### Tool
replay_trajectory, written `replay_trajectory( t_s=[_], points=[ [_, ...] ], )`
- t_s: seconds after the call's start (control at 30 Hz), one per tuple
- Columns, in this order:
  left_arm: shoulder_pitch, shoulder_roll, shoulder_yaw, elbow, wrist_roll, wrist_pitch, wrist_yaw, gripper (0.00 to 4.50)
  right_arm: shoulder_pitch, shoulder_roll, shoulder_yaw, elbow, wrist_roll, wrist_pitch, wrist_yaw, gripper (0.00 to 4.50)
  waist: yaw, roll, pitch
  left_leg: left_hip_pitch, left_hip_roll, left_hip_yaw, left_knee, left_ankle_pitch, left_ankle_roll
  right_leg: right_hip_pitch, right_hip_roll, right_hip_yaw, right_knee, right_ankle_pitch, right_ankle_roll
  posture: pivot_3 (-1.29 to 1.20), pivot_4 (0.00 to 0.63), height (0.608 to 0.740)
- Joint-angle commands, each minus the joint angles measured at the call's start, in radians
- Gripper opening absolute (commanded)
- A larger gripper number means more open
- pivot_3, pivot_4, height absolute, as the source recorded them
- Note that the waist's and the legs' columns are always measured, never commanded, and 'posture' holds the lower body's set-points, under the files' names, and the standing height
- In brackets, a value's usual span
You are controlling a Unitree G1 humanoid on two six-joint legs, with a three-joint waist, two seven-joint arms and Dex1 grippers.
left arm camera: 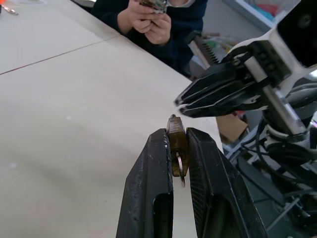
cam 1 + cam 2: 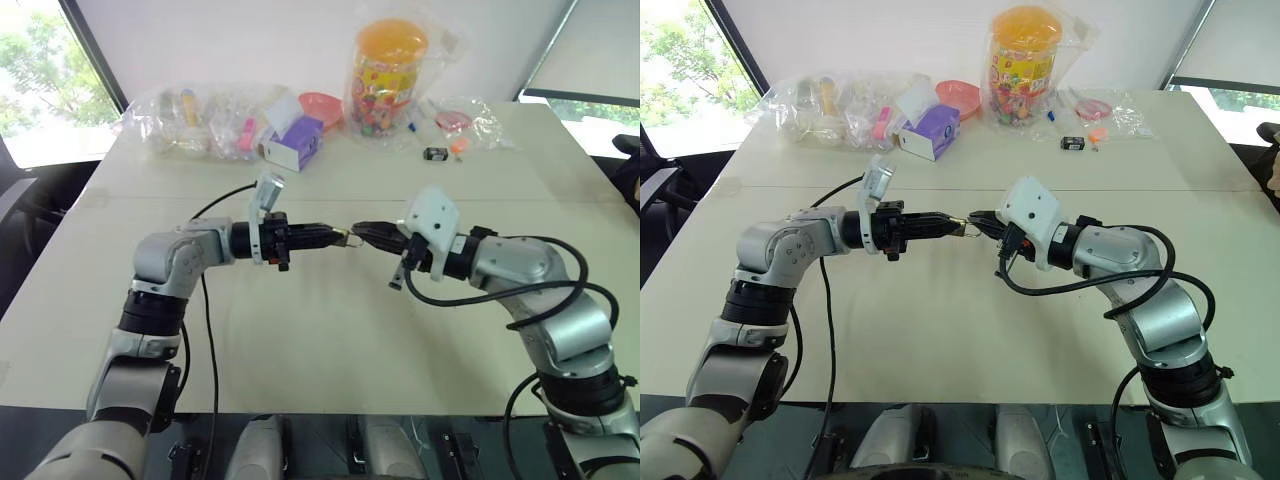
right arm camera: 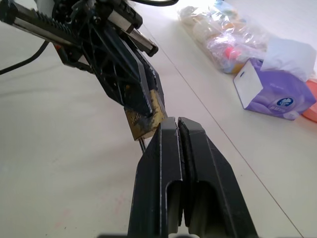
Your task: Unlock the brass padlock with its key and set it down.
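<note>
Above table (image 2: 300, 340) | left gripper (image 1: 179, 141) jaws clamp tarnished brass padlock (image 1: 176, 144) | right gripper (image 3: 177, 124) jaws closed, empty

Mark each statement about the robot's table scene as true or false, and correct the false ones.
1. The left gripper is clamped on the padlock. True.
2. The padlock lies on the table. False: it is held up in the air between the two arms.
3. The right gripper has its fingers wide open. False: they are shut together, close beside the padlock.
4. A purple tissue box stands at the far side of the table. True.
5. The orange-lidded jar is lying on its side. False: it stands upright.
</note>
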Motion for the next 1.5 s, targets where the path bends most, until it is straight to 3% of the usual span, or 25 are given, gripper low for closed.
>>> replay_trajectory(
  t_s=[0.03, 0.3, 0.63, 0.83, 1.07, 1.33, 1.5],
  points=[
    [-0.036, 0.004, 0.039, -0.048, -0.047, 0.015, -0.001, 0.00, 0.005, -0.005, 0.000, -0.006, -0.006, -0.032, -0.010, 0.04, -0.001, 0.000, 0.000, 0.000, 0.000, 0.000, 0.000, 0.000, 0.000, 0.000, 0.000, 0.000, 0.000, 0.000, 0.000, 0.00, 0.150, 0.740],
    [-0.046, 0.015, 0.063, -0.070, -0.096, 0.055, 0.003, 0.00, 0.025, -0.013, 0.010, 0.029, -0.022, -0.072, -0.007, 0.04, -0.001, 0.000, 0.000, 0.000, 0.000, 0.000, 0.000, 0.000, 0.000, 0.000, 0.000, 0.000, 0.000, 0.000, 0.000, 0.00, 0.150, 0.740],
    [-0.018, 0.001, 0.022, -0.025, -0.024, -0.022, 0.038, 0.00, 0.064, -0.036, -0.015, -0.015, -0.013, -0.057, -0.005, 0.04, 0.002, 0.000, 0.000, 0.000, 0.000, 0.000, 0.000, 0.000, 0.000, 0.000, 0.000, 0.000, 0.000, 0.000, 0.000, 0.00, 0.150, 0.740],
    [0.013, -0.071, -0.087, 0.115, 0.099, -0.130, 0.025, 0.00, 0.229, -0.102, -0.109, -0.132, -0.005, -0.012, -0.029, 0.04, 0.015, 0.000, 0.000, 0.000, -0.001, 0.000, 0.000, 0.000, 0.000, 0.000, 0.000, 0.000, -0.002, 0.000, 0.000, 0.00, 0.150, 0.740],
    [0.029, -0.190, -0.159, 0.267, 0.157, -0.161, 0.001, 0.00, 0.332, -0.105, -0.174, -0.254, -0.001, 0.070, -0.101, 0.04, 0.017, 0.000, 0.000, 0.000, -0.004, -0.001, 0.000, 0.000, 0.000, 0.000, 0.001, -0.001, -0.001, 0.000, 0.000, 0.00, 0.150, 0.740],
    [-0.019, -0.363, -0.144, 0.509, 0.275, -0.332, 0.133, 0.00, 0.379, -0.096, -0.170, -0.331, -0.007, 0.122, -0.166, 0.04, 0.023, -0.001, 0.000, -0.001, -0.005, -0.001, 0.000, 0.000, 0.001, 0.001, 0.000, -0.001, -0.002, 0.000, 0.000, 0.00, 0.150, 0.740],
    [-0.048, -0.401, -0.106, 0.621, 0.320, -0.425, 0.176, 0.00, 0.383, -0.100, -0.159, -0.349, -0.007, 0.136, -0.186, 0.04, 0.022, -0.001, 0.000, 0.000, -0.006, -0.002, 0.000, 0.000, 0.001, 0.001, 0.000, -0.001, -0.002, 0.000, 0.000, 0.00, 0.150, 0.740]
  ],
)
